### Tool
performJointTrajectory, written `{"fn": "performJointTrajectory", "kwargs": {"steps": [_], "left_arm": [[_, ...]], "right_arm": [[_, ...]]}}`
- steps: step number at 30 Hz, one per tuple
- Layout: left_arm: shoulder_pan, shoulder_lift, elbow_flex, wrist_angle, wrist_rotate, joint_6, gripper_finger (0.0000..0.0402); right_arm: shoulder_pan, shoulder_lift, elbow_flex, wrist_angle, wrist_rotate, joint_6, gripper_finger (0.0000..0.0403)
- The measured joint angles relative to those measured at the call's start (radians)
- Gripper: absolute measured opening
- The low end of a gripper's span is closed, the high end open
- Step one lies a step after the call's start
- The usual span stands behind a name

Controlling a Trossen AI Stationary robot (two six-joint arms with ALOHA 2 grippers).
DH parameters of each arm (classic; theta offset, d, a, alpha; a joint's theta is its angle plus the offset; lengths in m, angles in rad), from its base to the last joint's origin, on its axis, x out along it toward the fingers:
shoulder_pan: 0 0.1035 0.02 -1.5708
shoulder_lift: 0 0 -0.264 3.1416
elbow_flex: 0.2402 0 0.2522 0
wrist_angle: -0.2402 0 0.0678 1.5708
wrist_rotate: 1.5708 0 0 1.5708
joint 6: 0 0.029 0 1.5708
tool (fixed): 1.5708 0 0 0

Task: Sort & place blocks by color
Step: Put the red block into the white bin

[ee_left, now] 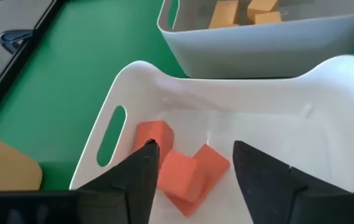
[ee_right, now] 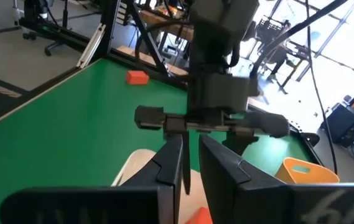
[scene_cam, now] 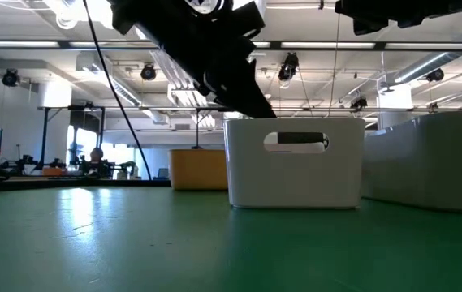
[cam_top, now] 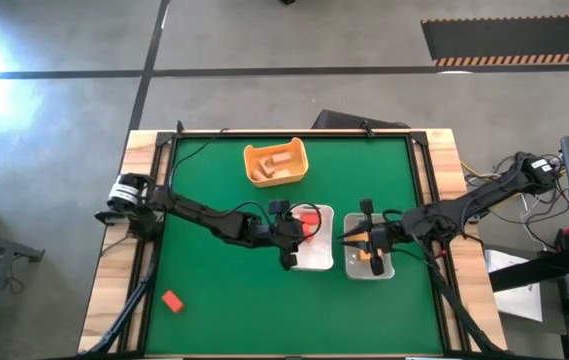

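Pincers over the sorting trays, one red block left out on the green

Left pincer (ee_left: 192, 165) hangs over the white plastic tray with the slot handle (cam_top: 322, 262), at the centre of the high view. Its two dark fingers stand parted and grip nothing. Directly below and between them, in the left wrist view, lie the red-orange wooden blocks (ee_left: 180, 165), loose on the tray floor, piled against one another.

Right pincer (cam_top: 354, 237) sits just to the right in the high view, over the neighbouring clear tray (cam_top: 386, 270). Its fingers are drawn almost together, with nothing visible between them.

Orange blocks (ee_left: 239, 12) rest in that clear tray. Tan blocks (cam_top: 276, 160) lie in the yellow-orange tub (cam_top: 254, 168), upper centre of the high view.

The one piece still unsorted is a single red block (cam_top: 172, 301) on the green tabletop (cam_top: 224, 320), lower left of the high view, well apart from both trays. It lies to the left of the left pincer and toward the bottom edge of the picture, its long axis running slightly diagonal. The left arm is clearly the nearer, so fetching it probably falls to that side.

The high view alone gives this layout. The left wrist view best shows the tray's contents and the open fingers. The low view shows only tray walls, hiding every block. The right wrist view catches the stray red block far off, upper left.
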Motion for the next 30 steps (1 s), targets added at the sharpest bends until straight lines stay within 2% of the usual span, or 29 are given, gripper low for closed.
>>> {"fn": "performJointTrajectory", "kwargs": {"steps": [6, 10, 12, 16, 18, 21, 24, 30], "left_arm": [[-0.029, -0.033, 0.018, -0.041, 0.004, -0.021, 0.0202], [-0.072, -0.089, 0.054, -0.228, 0.034, -0.150, 0.0203], [-0.094, -0.123, 0.074, -0.363, 0.089, -0.297, 0.0203], [-0.138, -0.180, 0.096, -0.635, 0.334, -0.711, 0.0203], [-0.184, -0.197, 0.074, -0.743, 0.418, -0.900, 0.0203], [-0.267, -0.204, 0.038, -0.858, 0.551, -1.084, 0.0203], [-0.344, -0.212, -0.011, -0.902, 0.688, -1.288, 0.0203], [-0.475, -0.213, -0.093, -0.900, 0.707, -1.795, 0.0203]], "right_arm": [[0.000, 0.008, 0.000, -0.009, 0.000, 0.013, 0.0043], [0.000, 0.014, -0.001, -0.032, 0.000, 0.026, 0.0043], [0.000, 0.016, -0.002, -0.033, 0.000, 0.027, 0.0043], [0.000, 0.016, -0.002, -0.034, 0.000, 0.023, 0.0043], [0.000, 0.016, -0.002, -0.034, 0.001, 0.018, 0.0043], [0.000, 0.017, -0.002, -0.036, 0.000, 0.013, 0.0043], [0.000, 0.017, -0.002, -0.046, 0.000, 0.011, 0.0043], [0.000, 0.017, -0.002, -0.067, 0.000, 0.019, 0.0043]]}}
